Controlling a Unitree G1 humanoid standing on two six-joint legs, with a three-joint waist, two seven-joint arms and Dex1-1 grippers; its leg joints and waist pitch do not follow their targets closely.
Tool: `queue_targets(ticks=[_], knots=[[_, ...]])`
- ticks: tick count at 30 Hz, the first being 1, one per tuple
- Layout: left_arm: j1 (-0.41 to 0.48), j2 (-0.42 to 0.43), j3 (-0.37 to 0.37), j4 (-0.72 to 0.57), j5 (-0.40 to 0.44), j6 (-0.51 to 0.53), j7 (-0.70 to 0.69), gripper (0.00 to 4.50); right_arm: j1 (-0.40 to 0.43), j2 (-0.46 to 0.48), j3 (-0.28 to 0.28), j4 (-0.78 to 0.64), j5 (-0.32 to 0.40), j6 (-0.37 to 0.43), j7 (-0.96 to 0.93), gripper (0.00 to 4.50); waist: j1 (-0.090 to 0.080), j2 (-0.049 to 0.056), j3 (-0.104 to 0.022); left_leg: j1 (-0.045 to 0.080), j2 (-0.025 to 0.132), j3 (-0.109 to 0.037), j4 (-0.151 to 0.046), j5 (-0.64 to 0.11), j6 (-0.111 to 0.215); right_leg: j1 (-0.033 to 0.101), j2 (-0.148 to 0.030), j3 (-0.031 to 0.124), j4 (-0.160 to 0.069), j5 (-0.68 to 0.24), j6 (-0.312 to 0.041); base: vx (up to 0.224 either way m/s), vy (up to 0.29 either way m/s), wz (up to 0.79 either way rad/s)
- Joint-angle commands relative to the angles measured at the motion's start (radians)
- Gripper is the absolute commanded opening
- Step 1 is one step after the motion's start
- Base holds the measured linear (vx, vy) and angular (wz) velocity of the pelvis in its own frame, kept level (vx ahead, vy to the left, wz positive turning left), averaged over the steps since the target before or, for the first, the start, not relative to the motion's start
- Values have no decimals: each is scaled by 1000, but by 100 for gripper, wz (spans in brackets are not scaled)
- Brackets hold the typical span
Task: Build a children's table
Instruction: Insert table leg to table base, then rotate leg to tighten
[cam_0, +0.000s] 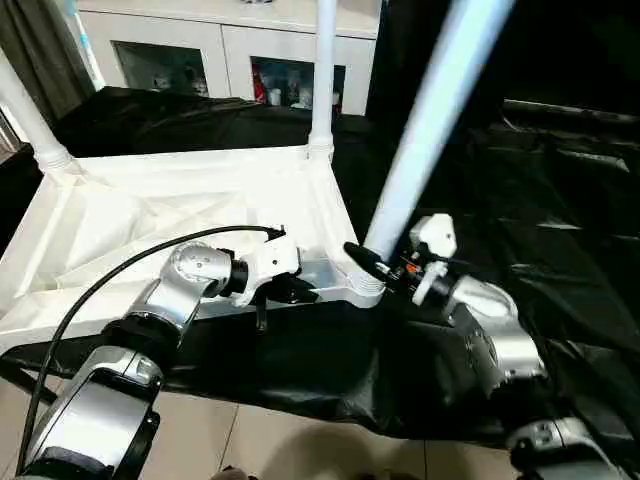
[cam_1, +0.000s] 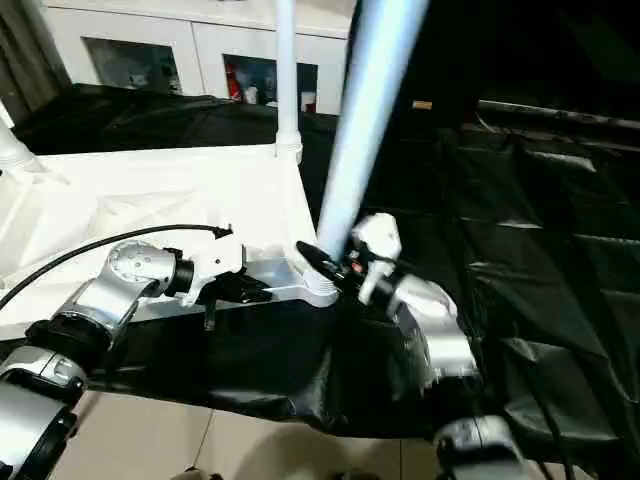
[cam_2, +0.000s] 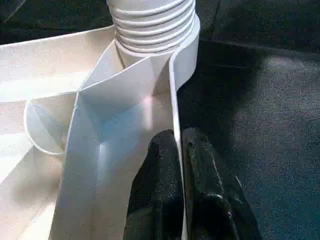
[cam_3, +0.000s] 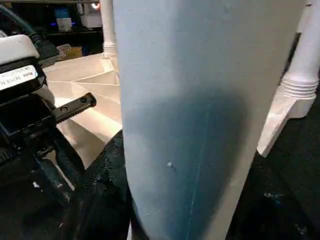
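The children's table top (cam_0: 150, 210) lies upside down on black cloth, ribs facing up. Two white legs stand in its far sockets, one at the far left (cam_0: 25, 110) and one at the far right (cam_0: 323, 80). A third leg (cam_0: 420, 140) leans up to the right, its lower end at the near right corner socket (cam_0: 365, 285). My right gripper (cam_0: 375, 265) is shut on this leg just above the socket; the leg (cam_3: 200, 100) looms close in the right wrist view. My left gripper (cam_0: 290, 290) is shut on the near rim (cam_2: 172, 90), its fingers (cam_2: 160, 165) pinching the thin wall close to the ribbed leg base (cam_2: 152, 25).
Black cloth (cam_0: 540, 200) covers the work surface to the right and behind. A white cabinet with glass doors (cam_0: 230, 50) stands at the back. Tiled floor (cam_0: 280, 440) shows below the near edge. A black cable (cam_0: 100, 285) loops over my left forearm.
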Motion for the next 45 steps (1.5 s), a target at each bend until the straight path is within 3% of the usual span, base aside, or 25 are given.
queue_targets(ticks=[1, 3, 4, 6, 13, 17, 21, 24, 27, 29, 32, 34, 35, 37, 39, 41, 42, 44, 45], knots=[[11, 17, -13, -19, 14, -13, -13, 0, 22, -19, 33, 77, -27, 76, 42, 188, 6, -3, -48, 10, 19, -9, -75, -435, 2, 26, -41, 25, -85, -424, -182, 0, 0, 0], [14, 18, -16, -27, 12, -15, -23, 0, 20, -27, 42, 83, -23, 84, 75, 188, 6, -1, -48, 12, 20, -8, -75, -441, 1, 23, -41, 26, -87, -417, -185, 0, 0, 0], [14, 18, -16, -28, 11, -16, -25, 0, 20, -28, 44, 83, -22, 86, 81, 188, 7, -6, -50, 11, 20, -8, -75, -435, 2, 27, -41, 25, -85, -412, -183, 0, 0, 0], [17, 22, -24, -43, 0, -31, -69, 0, 25, -45, 62, 88, -20, 91, 153, 188, 8, -6, -50, 10, 20, -7, -75, -426, 6, 28, -42, 26, -85, -397, -188, 0, 0, 0], [25, 44, -66, -100, -24, -41, -221, 0, 33, -75, 95, 87, -19, 99, 278, 188, 20, 4, -55, 11, 25, -3, -77, -389, 8, 34, -36, 24, -69, -267, -230, 0, 0, 0], [18, 59, -80, -116, -20, -41, -262, 0, 24, -89, 100, 90, -19, 102, 323, 188, 22, 5, -54, 12, 25, -2, -77, -406, 0, 35, -36, 24, -69, -265, -237, 0, 0, 0], [-10, 43, -57, -79, -4, -40, -190, 0, 15, -85, 95, 100, -22, 90, 322, 188, 27, 6, -54, 14, 26, -2, -77, -406, -6, 34, -37, 25, -69, -270, -239, 0, 0, 0], [-29, 32, -42, -51, 16, -31, -101, 0, 6, -61, 70, 122, -23, 66, 258, 188, 27, 6, -52, 17, 24, -3, -77, -429, -12, 30, -39, 25, -75, -314, -229, 0, 0, 0], [-41, 31, -40, -39, 31, -9, -52, 0, -4, -45, 49, 141, -26, 61, 198, 188, 23, 5, -46, 24, 22, -10, -78, -495, -27, 21, -43, 24, -91, -462, -187, 0, 0, 0], [-69, 13, -19, -22, 32, 82, 13, 0, -19, -23, 24, 172, -49, 56, 67, 188, 17, 6, -41, 27, 19, -17, -79, -533, -43, 14, -45, 19, -102, -573, -146, -31, 0, -1], [-89, -3, -1, -13, 26, 144, 49, 0, -22, -5, 14, 186, -69, 57, -28, 188, 12, 8, -37, 32, 15, -24, -77, -563, -47, 7, -47, 12, -116, -666, -107, -64, 6, -5], [-110, -15, 4, -2, 38, 189, 92, 0, -33, 20, 1, 210, -83, 75, -138, 188, 6, 12, -39, 27, 15, -31, -82, -569, -48, 15, -47, 4, -119, -673, -95, -53, 22, -11], [-136, -42, 15, 20, 46, 246, 164, 0, -66, 68, -32, 268, -102, 89, -349, 188, -4, 20, -38, 18, 16, -37, -90, -578, -56, 21, -47, -5, -118, -638, -100, 0, 0, 0], [-157, -72, 21, 36, 57, 303, 229, 0, -110, 118, -64, 341, -111, 108, -559, 188, -19, 25, -36, 29, 14, -43, -89, -637, -70, 16, -44, -25, -127, -646, -95, 0, 0, 0], [-163, -80, 22, 41, 63, 318, 251, 0, -122, 131, -67, 361, -122, 107, -623, 188, -28, 31, -35, 21, 15, -51, -97, -675, -64, 35, -43, -42, -133, -623, -87, -48, 37, -19], [-178, -97, 20, 61, 77, 344, 297, 0, -151, 168, -81, 401, -116, 112, -713, 188, -35, 47, -31, 31, 20, -55, -105, -735, -57, 37, -42, -54, -135, -568, -100, -22, 20, -10], [-178, -97, 20, 61, 77, 344, 297, 0, -151, 168, -81, 401, -116, 112, -713, 188, -39, 48, -27, 35, 23, -57, -112, -777, -54, 41, -38, -64, -138, -540, -104, 0, 0, 0], [-196, -119, 17, 81, 85, 374, 356, 0, -188, 213, -100, 441, -118, 116, -816, 188, -39, 44, -19, 50, 23, -47, -115, -806, -44, 33, -33, -68, -145, -538, -107, 0, 0, 0], [-209, -143, 20, 92, 88, 404, 406, 0, -227, 251, -108, 482, -121, 120, -874, 188, -43, 50, -3, 62, 21, -40, -122, -848, -43, 28, -18, -109, -163, -620, -75, 0, 0, 0]])
